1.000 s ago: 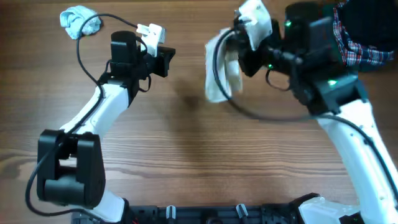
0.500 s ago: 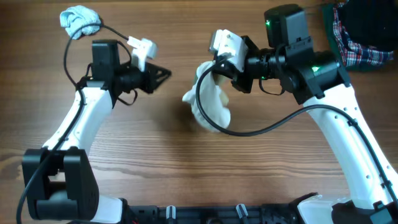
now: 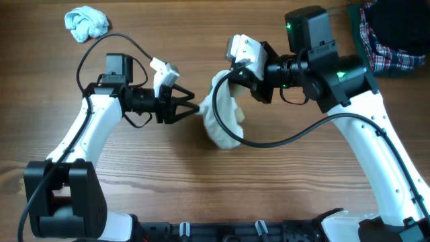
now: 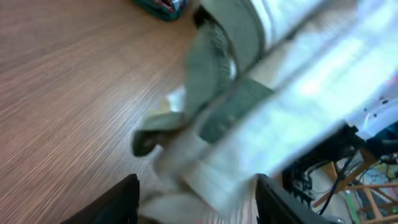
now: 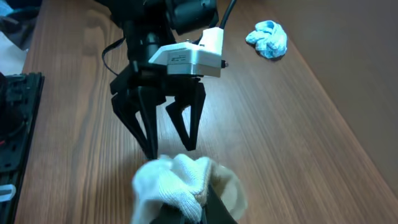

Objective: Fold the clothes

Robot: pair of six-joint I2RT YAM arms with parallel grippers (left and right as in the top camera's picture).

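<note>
— Where do we find the garment (image 3: 222,121)?

— Near the middle of the table (image 3: 201,188). We see it hanging bunched from the right end effector (image 3: 235,70), which is clamped on its upper part. We cannot tell whether its lower end rests on the wood.

— And the left end effector (image 3: 195,104)?

— Just left of the garment, pointing at it, jaws spread wide. Its own camera shows us cream cloth with a blurred olive-grey patch (image 4: 230,106) ahead of the two fingers (image 4: 118,202). We cannot tell if they touch it.

— Anything we can read?

— Any lettering on the white camera housing (image 5: 186,56), just behind the garment in the right wrist view, is too small for us.

— What else lies around the garment?

— A blue cloth wad (image 3: 86,22) well to its left, and plaid fabric (image 3: 383,40) well to its right.
</note>
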